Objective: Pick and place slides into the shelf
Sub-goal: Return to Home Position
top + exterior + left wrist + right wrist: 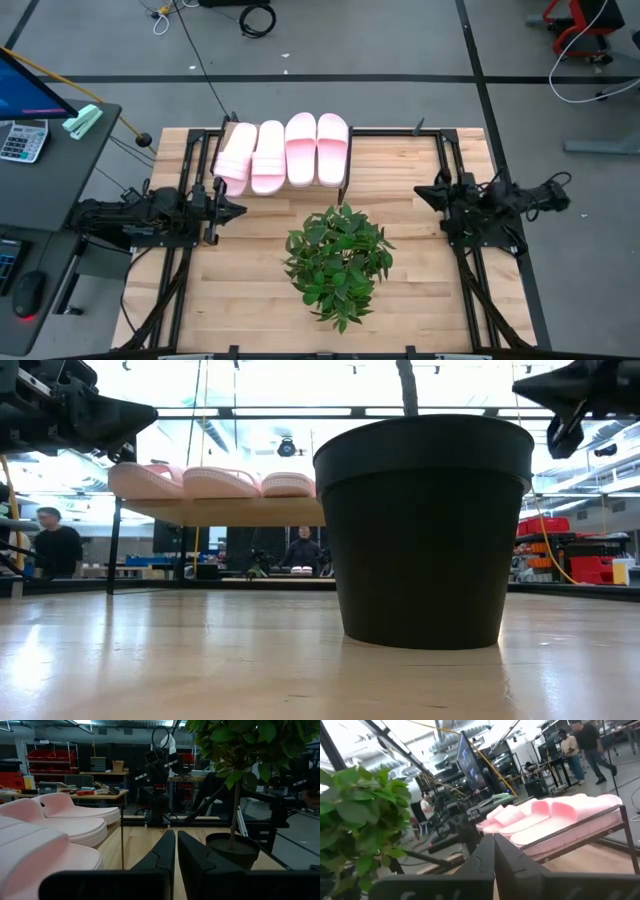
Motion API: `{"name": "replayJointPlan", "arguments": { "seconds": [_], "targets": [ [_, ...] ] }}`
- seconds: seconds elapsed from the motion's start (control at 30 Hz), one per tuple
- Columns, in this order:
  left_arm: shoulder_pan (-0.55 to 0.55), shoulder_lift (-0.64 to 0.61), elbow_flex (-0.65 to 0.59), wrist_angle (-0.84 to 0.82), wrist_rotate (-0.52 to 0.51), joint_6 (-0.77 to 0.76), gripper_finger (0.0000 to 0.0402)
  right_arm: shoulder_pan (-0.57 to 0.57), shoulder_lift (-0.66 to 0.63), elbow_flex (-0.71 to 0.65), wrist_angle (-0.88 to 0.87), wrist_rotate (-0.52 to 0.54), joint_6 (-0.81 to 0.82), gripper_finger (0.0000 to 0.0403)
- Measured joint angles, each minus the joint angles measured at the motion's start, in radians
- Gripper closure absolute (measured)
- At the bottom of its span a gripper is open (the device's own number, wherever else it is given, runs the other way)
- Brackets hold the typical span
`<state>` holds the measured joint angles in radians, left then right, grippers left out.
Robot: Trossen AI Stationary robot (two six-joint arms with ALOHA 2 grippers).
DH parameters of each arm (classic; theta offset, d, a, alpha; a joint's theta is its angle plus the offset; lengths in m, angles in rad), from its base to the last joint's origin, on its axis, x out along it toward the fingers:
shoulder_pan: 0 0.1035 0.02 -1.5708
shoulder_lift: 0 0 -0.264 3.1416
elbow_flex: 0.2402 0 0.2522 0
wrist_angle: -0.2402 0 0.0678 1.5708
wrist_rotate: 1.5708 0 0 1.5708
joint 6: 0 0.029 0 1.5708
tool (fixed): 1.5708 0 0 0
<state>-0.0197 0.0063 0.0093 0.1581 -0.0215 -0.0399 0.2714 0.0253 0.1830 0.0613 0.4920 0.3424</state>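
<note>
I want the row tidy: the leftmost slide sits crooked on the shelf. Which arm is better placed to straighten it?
Left, probably. The left hand is close by that slide; the right hand is far off, past the shelf's other end.

Black pot (425, 530) sits front and centre on the wood table (200, 660). Behind it at left, pink slides (215, 482) lie side by side on the shelf (230, 512). Person (55, 545) far back.
</note>
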Motion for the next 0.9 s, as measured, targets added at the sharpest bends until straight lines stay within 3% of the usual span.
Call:
{"name": "replayJointPlan", "arguments": {
  "seconds": [0.47, 0.9],
  "targets": [
    [0.000, 0.000, 0.000, 0.000, 0.000, 0.000, 0.0361, -0.340, 0.000, -0.075, 0.008, -0.319, 0.096, 0.0403],
    [0.000, 0.000, 0.000, 0.001, 0.000, 0.000, 0.0378, -0.348, 0.000, -0.160, 0.115, -0.386, 0.113, 0.0403]
  ]
}}
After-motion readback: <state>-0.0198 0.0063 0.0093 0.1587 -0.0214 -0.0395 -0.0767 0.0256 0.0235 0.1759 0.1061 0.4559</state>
